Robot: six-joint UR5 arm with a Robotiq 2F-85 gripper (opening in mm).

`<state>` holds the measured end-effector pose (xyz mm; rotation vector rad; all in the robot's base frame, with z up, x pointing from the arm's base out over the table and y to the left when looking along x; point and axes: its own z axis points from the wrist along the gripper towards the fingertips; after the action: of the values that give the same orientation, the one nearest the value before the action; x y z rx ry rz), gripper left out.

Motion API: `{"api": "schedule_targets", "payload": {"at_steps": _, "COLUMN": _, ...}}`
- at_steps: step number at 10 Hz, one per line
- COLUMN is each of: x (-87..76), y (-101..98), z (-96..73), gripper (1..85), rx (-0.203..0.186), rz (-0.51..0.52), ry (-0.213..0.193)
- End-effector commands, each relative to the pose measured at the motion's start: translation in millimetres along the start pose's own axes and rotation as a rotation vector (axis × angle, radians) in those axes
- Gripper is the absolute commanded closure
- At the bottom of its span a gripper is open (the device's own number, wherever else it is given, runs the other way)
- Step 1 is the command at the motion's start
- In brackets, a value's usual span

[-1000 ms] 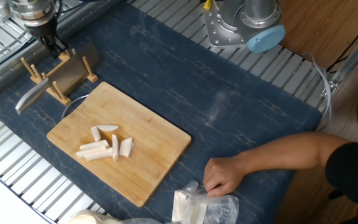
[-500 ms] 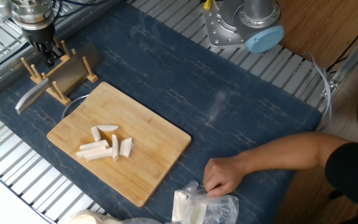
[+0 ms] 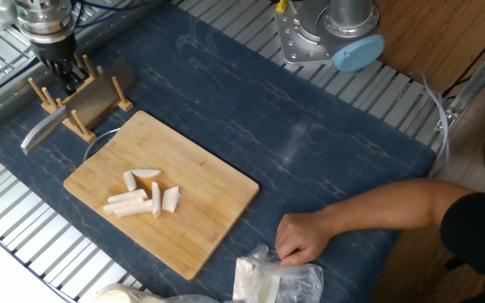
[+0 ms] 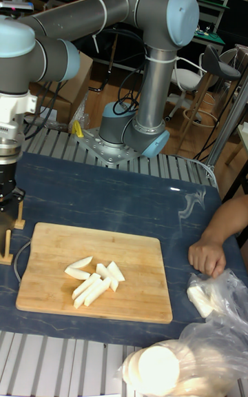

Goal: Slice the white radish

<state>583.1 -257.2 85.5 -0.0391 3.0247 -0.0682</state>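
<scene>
The white radish (image 3: 142,194) lies cut into several sticks and wedges on the wooden cutting board (image 3: 209,189), which also appears in the tall fixed view as pale pieces (image 4: 94,278) on the board (image 4: 138,300). My gripper (image 3: 66,76) hangs at the far left over the wooden knife rack (image 3: 81,105), and its fingers look apart, holding nothing. A grey knife (image 3: 57,120) rests in the rack, apart from the fingers. In the tall view the gripper (image 4: 9,205) shows at the left edge beside the rack's pegs (image 4: 8,245).
A person's hand (image 3: 300,238) rests on the blue mat at the front right, next to a plastic bag (image 3: 272,282) holding white pieces. Round white discs in plastic (image 4: 162,368) sit at the front edge. The arm's base (image 3: 331,34) stands at the back.
Compared with a second ago, my gripper has shifted slightly left over the rack. The knife, radish pieces and hand have stayed still.
</scene>
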Motion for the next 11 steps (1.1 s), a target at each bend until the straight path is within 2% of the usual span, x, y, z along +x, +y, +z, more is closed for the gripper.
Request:
{"api": "schedule_targets", "payload": {"at_steps": 1, "x": -5.2, "y": 16.8, "z": -0.2, "gripper": 84.7, "rx": -0.052, "rz": 0.021, "ry": -0.001}}
{"api": "schedule_targets", "payload": {"at_steps": 5, "x": -7.4, "y": 30.2, "z": -5.8, "gripper": 84.7, "rx": -0.075, "rz": 0.043, "ry": 0.027}}
{"api": "schedule_targets", "payload": {"at_steps": 11, "x": -10.0, "y": 41.5, "z": -9.5, "gripper": 84.7, "rx": -0.086, "rz": 0.056, "ry": 0.037}}
